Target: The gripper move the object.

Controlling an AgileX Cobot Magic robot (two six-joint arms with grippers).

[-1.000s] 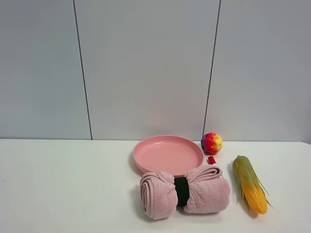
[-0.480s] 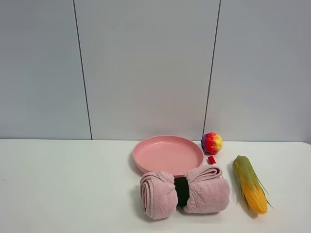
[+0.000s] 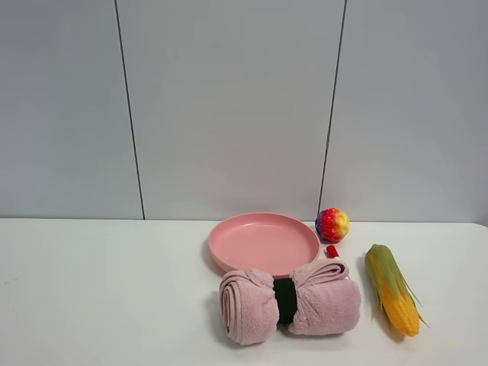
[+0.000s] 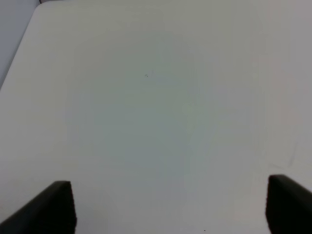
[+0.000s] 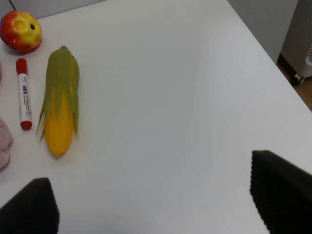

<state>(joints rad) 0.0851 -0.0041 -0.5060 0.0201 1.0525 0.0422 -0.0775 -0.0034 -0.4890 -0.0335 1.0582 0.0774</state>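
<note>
The white marker pen (image 5: 23,93) with a red cap and red end lies flat on the white table, between the corn cob (image 5: 59,107) and a pink towel. In the exterior high view only its red end (image 3: 332,251) shows behind the towel (image 3: 290,300). My right gripper (image 5: 151,204) is open and empty, well away from the pen over bare table. My left gripper (image 4: 168,207) is open and empty over bare table. Neither arm shows in the exterior high view.
A pink plate (image 3: 221,242) stands behind the rolled pink towel with its dark band. A rainbow-coloured ball (image 3: 332,225) sits right of the plate and shows in the right wrist view (image 5: 20,30). The corn cob (image 3: 392,288) lies right of the towel. The table's right edge (image 5: 273,61) is near.
</note>
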